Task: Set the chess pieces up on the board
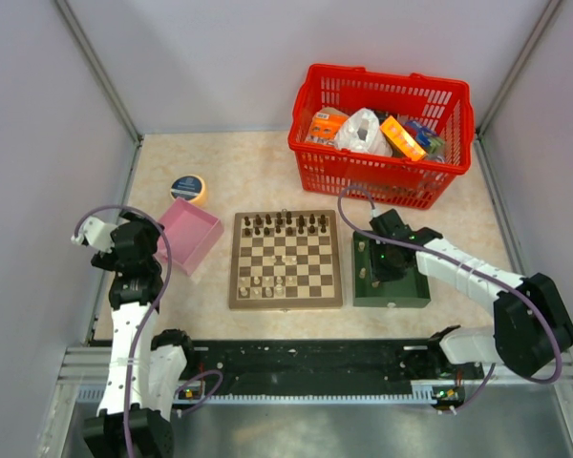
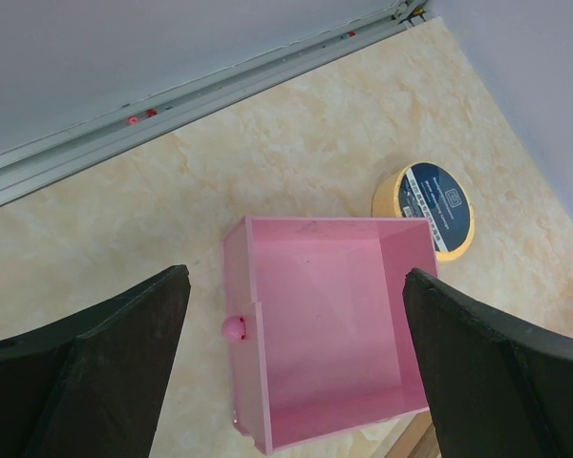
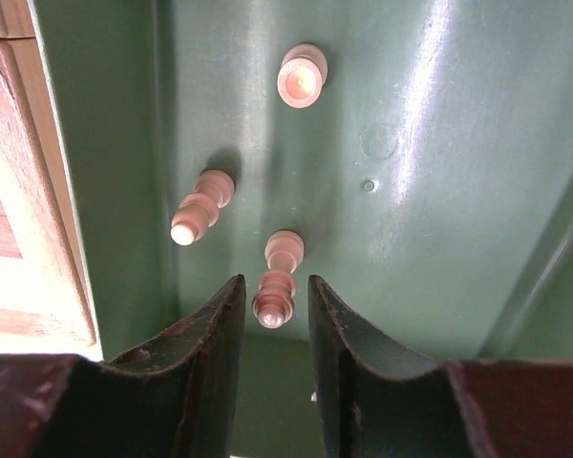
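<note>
The board point(image 1: 286, 301) lies mid-table. Dark chess pieces point(image 1: 285, 224) fill its far rows, and a few cream pieces point(image 1: 265, 282) stand on its near rows. My right gripper point(image 1: 377, 262) is down in the green tray point(image 1: 392, 291). In the right wrist view its jaws point(image 3: 277, 286) stand narrowly open on either side of an upright cream piece point(image 3: 275, 303), with small gaps on both sides. Two more cream pieces point(image 3: 202, 205) point(image 3: 302, 74) are on the tray floor point(image 3: 439, 191). My left gripper point(image 2: 296, 286) is wide open and empty to the left of the pink box point(image 2: 325, 324).
A red basket point(image 1: 382, 157) of packaged goods stands at the back right, just behind the tray. A yellow tape roll point(image 1: 188, 187) lies behind the pink box point(image 1: 189, 234), and it also shows in the left wrist view point(image 2: 427, 207). The board's border point(image 3: 53, 219) runs beside the tray's left wall.
</note>
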Robot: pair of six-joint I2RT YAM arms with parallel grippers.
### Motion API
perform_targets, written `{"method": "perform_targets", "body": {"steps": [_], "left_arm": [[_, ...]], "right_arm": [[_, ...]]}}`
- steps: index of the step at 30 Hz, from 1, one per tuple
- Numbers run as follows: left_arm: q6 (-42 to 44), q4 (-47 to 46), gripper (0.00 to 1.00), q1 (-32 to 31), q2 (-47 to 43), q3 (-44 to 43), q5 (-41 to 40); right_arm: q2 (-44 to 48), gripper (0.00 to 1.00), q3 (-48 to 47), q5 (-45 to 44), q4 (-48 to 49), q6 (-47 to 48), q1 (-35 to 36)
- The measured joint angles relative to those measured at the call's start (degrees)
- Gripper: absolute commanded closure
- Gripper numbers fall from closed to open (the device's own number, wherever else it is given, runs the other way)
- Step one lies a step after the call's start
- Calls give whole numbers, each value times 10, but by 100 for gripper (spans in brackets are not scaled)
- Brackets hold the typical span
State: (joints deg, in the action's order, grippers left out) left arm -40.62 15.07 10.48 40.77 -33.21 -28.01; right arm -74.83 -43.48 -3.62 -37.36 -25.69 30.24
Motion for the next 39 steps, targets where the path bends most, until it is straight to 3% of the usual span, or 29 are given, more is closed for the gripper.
{"method": "perform_targets", "body": {"steps": [3, 7, 13, 23, 29, 39], "left_arm": [[0, 0, 1, 0, 0, 0, 0], [0, 0, 1, 0, 0, 0, 1], [0, 0, 1, 0, 0, 0, 2], [0, 0, 1, 0, 0, 0, 2], [0, 0, 1, 0, 0, 0, 2], [0, 0, 1, 0, -9, 0, 1]], "right_arm": [[0, 78, 0, -2, 0, 1, 1], [0, 80, -1, -6, -2, 1, 3], [24, 81, -28, -24, -35, 1, 6], [87, 81, -154, -39, -92, 11, 35], [60, 81, -188, -39, -81, 10, 118], [-130, 81, -235, -52, -34, 6, 295]]}}
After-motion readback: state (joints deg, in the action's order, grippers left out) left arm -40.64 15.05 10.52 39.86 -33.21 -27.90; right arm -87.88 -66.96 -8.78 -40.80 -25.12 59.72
